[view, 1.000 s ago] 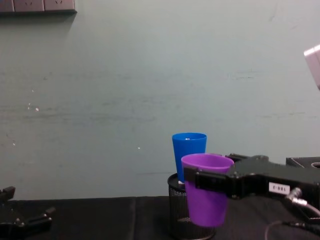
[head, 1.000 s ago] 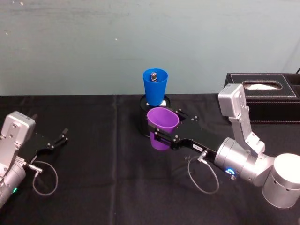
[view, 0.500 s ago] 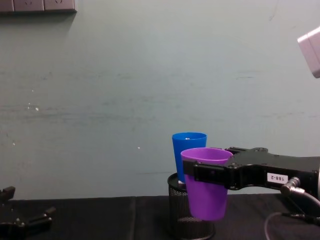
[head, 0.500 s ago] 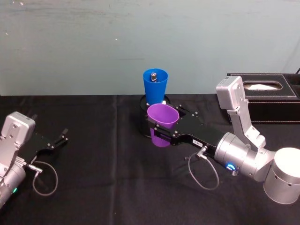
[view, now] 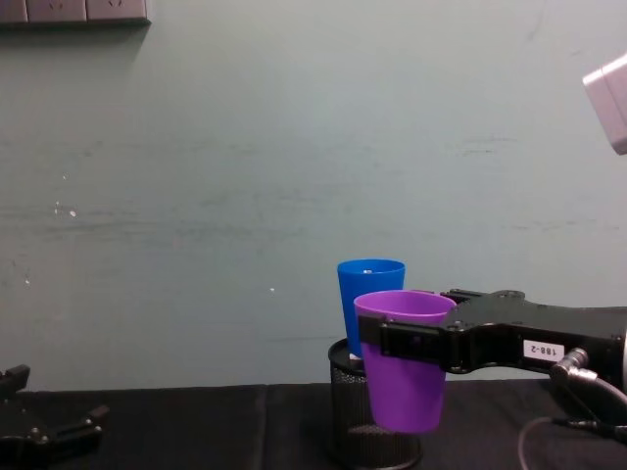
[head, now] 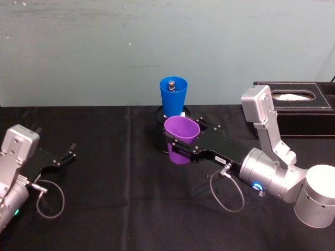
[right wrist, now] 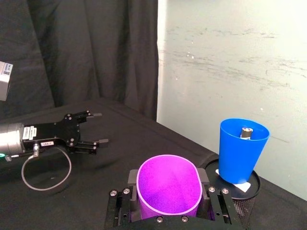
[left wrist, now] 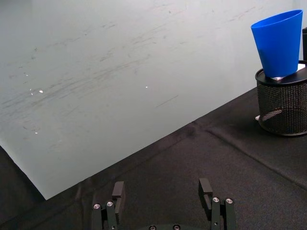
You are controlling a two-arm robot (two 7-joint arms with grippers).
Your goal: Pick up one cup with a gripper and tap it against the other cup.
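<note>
The purple cup (head: pixel 181 139) (view: pixel 404 370) (right wrist: pixel 168 187) hangs upright above the table, with my right gripper (head: pixel 182 148) (view: pixel 392 340) (right wrist: pixel 168 192) shut on its sides. Just behind it the blue cup (head: pixel 173 97) (view: pixel 370 304) (right wrist: pixel 243 149) (left wrist: pixel 279 42) stands on a black mesh holder (head: pixel 159 137) (view: pixel 349 426) (right wrist: pixel 249 194) (left wrist: pixel 283 104); whether the two cups touch I cannot tell. A small dark thing lies inside the blue cup. My left gripper (head: pixel 68 155) (left wrist: pixel 164 191) (right wrist: pixel 96 128) is held open above the black cloth far to the left.
A black tissue box (head: pixel 294 108) stands at the back right. A grey cable loop (head: pixel 51 201) lies by the left arm, and another cable (head: pixel 226 196) hangs under the right wrist. The pale green wall (head: pixel 157 47) rises close behind the holder.
My right gripper lifted the purple cup slightly over the first half second, then held nearly still. The left arm has not moved.
</note>
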